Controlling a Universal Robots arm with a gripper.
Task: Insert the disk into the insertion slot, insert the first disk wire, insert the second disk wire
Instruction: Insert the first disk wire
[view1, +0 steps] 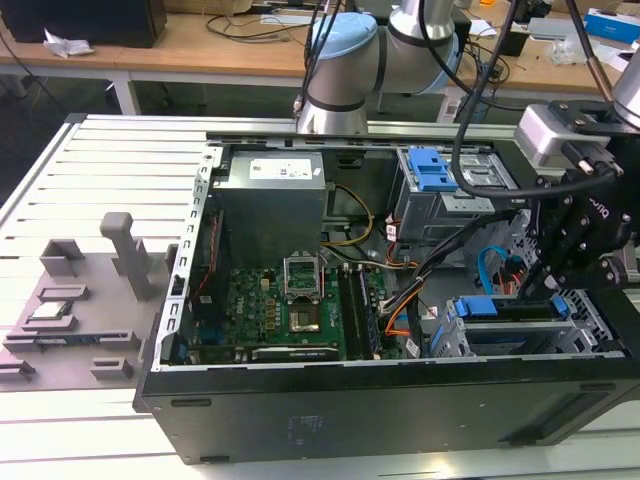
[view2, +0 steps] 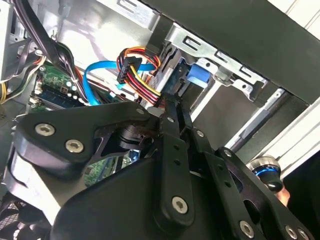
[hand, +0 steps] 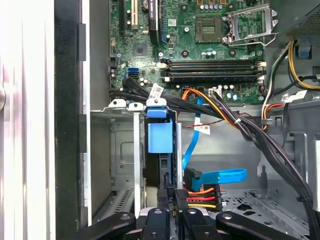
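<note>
Exterior view: an open computer case (view1: 380, 410) lies on the tabletop (view1: 110, 170). In the case's four o'clock corner the insertion slot (view1: 600, 325) holds the disk (view1: 505, 308), with its blue frame showing. The gripper (view1: 530, 293) hangs at the disk's twelve o'clock edge. In the first wrist view the fingers (hand: 164, 194) are narrow, pinching the dark plug of the first disk wire (hand: 202, 197) at the disk's end. The second disk wire (hand: 225, 176) loops just beside them. The disk's label and sockets are hidden.
</note>
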